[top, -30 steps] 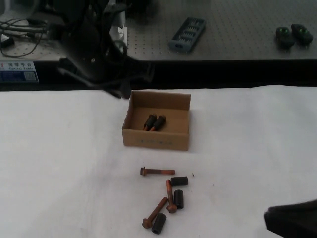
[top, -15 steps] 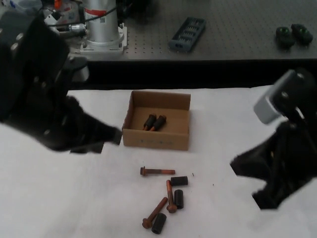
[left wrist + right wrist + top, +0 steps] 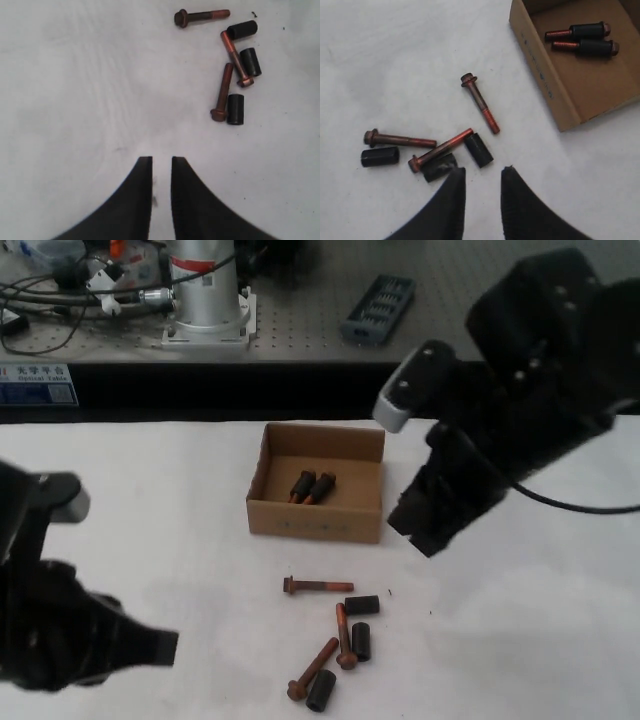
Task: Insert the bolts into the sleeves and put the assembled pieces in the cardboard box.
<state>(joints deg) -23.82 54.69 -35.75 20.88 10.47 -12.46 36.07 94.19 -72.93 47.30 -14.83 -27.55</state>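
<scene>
Three loose bolts (image 3: 318, 586), three sleeves (image 3: 361, 605), two assembled pieces (image 3: 303, 485) in cardboard box (image 3: 315, 523); left pincer (image 3: 161, 160), right pincer (image 3: 482, 171) slightly open, empty.

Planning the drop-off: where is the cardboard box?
In the high view the cardboard box sits centrally on the white cloth, beyond the loose bolts and sleeves, two assembled pieces inside.
</scene>
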